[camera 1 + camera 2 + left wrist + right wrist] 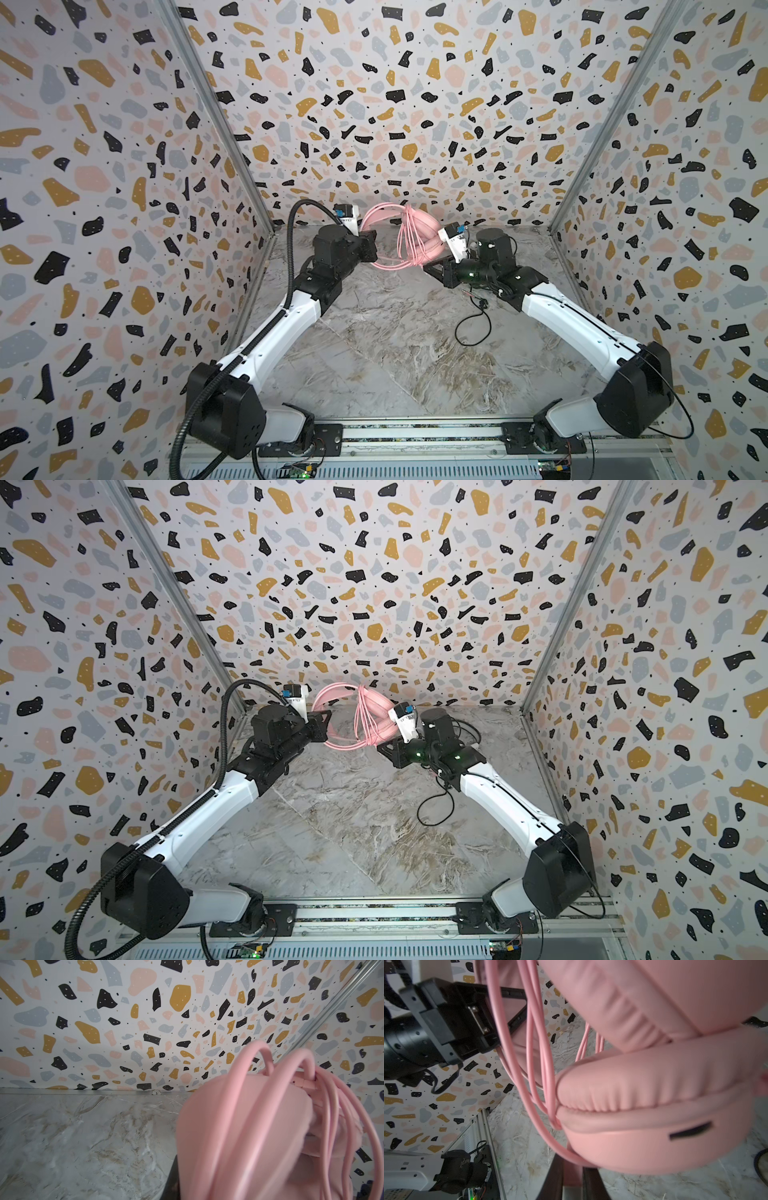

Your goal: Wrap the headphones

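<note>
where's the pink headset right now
In both top views the pink headset is mid-scene, up in the air above the marble table, held between the left gripper and the right gripper.

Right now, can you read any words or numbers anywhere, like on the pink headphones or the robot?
"1", perhaps: on a small round tag low on the patterned wall; too small to be sure.
Tiny print on the white wrist camera housing: too small to read.
Pink headphones: no words show, only a dark slot.
</note>
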`<move>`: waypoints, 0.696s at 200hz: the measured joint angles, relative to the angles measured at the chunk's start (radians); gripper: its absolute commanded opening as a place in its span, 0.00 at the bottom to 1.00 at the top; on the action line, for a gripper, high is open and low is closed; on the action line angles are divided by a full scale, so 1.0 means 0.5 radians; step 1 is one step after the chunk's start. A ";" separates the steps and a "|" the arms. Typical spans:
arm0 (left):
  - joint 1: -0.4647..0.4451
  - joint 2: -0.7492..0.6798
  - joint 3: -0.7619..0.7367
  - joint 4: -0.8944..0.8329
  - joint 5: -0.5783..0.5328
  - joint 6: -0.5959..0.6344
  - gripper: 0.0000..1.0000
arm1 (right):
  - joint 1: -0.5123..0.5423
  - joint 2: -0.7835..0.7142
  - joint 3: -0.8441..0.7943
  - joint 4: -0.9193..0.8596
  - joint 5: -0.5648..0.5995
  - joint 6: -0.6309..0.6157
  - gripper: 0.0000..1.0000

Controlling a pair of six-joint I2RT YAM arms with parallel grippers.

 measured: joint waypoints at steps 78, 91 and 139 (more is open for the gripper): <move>0.007 0.207 -0.256 -0.352 0.052 0.203 0.00 | 0.184 0.332 0.350 -0.191 0.503 -0.423 0.02; 0.008 0.268 -0.278 -0.367 0.060 0.215 0.00 | 0.215 0.377 0.389 -0.161 0.554 -0.468 0.02; 0.019 0.345 -0.279 -0.302 0.119 0.223 0.00 | 0.246 0.539 0.329 -0.116 0.614 -0.536 0.03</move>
